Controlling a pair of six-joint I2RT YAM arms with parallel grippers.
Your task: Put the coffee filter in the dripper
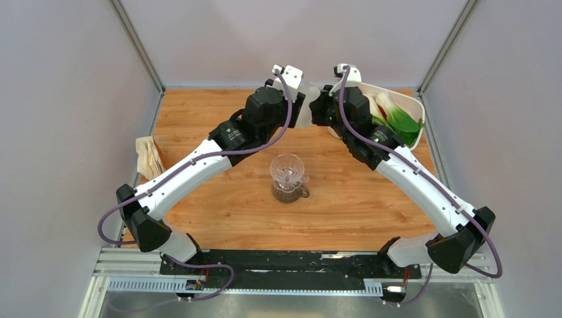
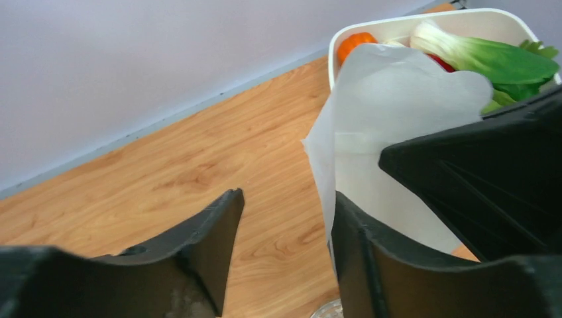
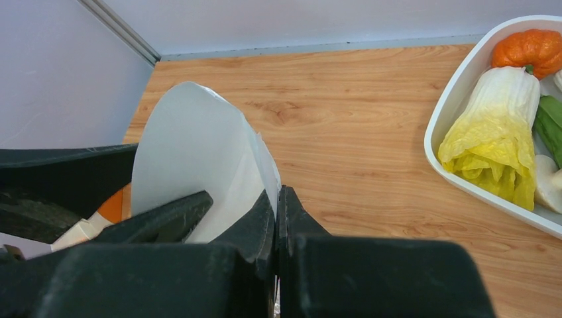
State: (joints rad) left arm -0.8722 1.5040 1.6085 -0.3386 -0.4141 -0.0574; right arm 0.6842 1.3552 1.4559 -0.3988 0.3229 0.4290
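Observation:
The coffee filter (image 1: 309, 99) is a thin white paper sheet held in the air at the back of the table, between my two grippers. My right gripper (image 3: 278, 192) is shut on one edge of the coffee filter (image 3: 199, 146). My left gripper (image 2: 288, 195) is open. The near edge of the coffee filter (image 2: 397, 99) hangs just inside its right finger (image 2: 361, 252), and the left finger stands apart over bare wood. The dripper (image 1: 287, 169), a clear ribbed funnel, sits on a small glass jug (image 1: 291, 193) at the middle of the table, nearer the arm bases than both grippers.
A white tray (image 1: 416, 101) of toy vegetables stands at the back right, close to the right arm. A tan and orange packet (image 1: 149, 159) leans at the left edge. Grey walls close in the table on three sides.

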